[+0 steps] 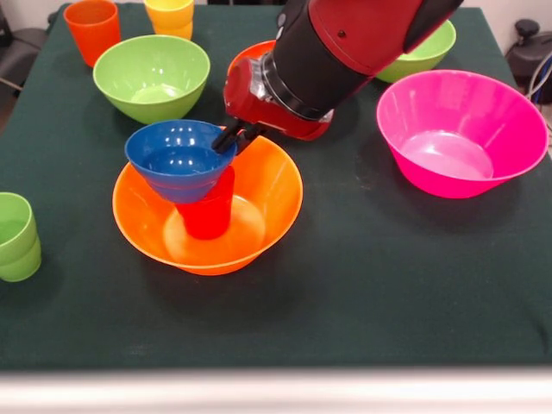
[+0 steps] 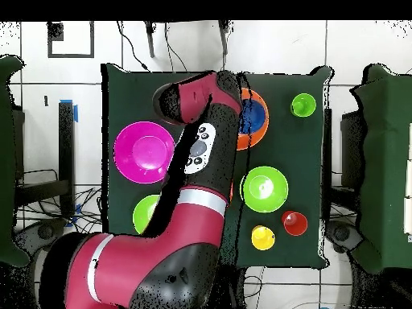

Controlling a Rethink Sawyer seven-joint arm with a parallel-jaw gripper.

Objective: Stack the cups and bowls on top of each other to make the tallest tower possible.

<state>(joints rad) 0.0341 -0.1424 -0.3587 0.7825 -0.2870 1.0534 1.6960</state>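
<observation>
Tool (image 1: pixel 231 138) pinches the rim of the small glossy blue plastic bowl (image 1: pixel 179 159), which I judge I'm seating on the red plastic cup (image 1: pixel 209 207) directly beneath, inside the large orange plastic bowl (image 1: pixel 267 207).

The arm (image 1: pixel 345 52) hides most of a red-orange bowl (image 1: pixel 250 56) and part of a green bowl (image 1: pixel 427 53).

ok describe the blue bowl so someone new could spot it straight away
Find the large orange bowl near the middle of the dark green table. A red cup stands inside it, and the blue bowl is held over that cup. It is the only blue thing, with the gripper at its rim.
</observation>
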